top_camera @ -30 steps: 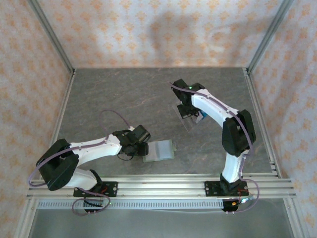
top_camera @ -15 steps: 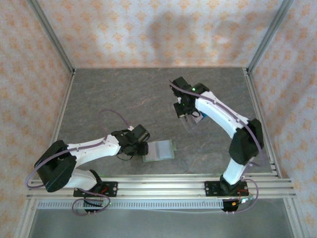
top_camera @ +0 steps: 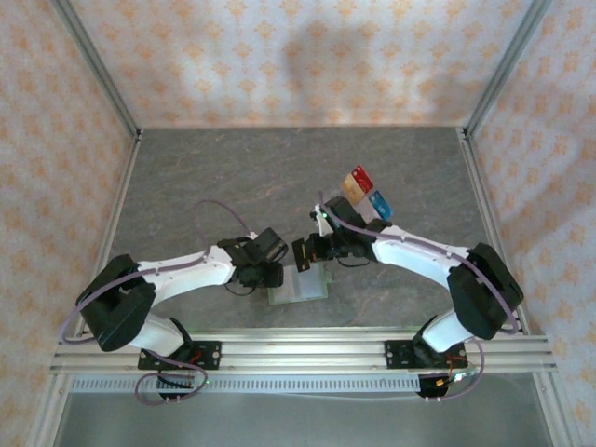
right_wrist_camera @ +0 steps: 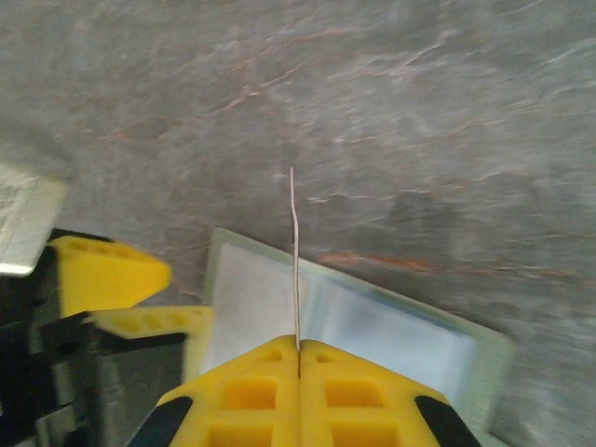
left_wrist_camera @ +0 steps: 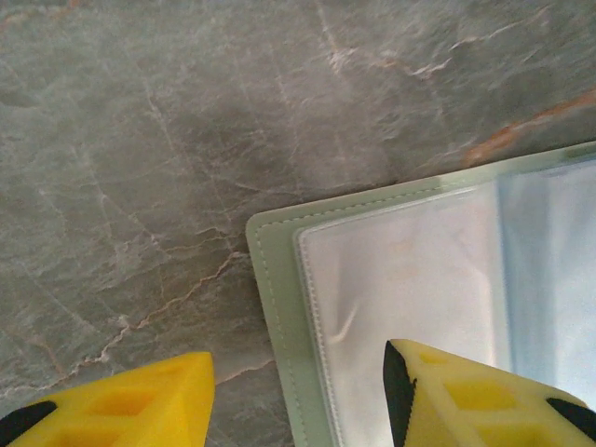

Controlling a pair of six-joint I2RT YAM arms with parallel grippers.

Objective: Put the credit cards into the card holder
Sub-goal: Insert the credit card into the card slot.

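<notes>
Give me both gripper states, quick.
Left gripper: open, straddling the card holder's corner.
Right gripper: shut on a credit card, seen edge-on.

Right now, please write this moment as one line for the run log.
left gripper: open, astride card holder corner | right gripper: shut on one card, over card holder | other cards: farther back

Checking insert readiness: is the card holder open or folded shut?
Open: the card holder lies spread flat on the table, its pale inner pockets facing up.
</notes>
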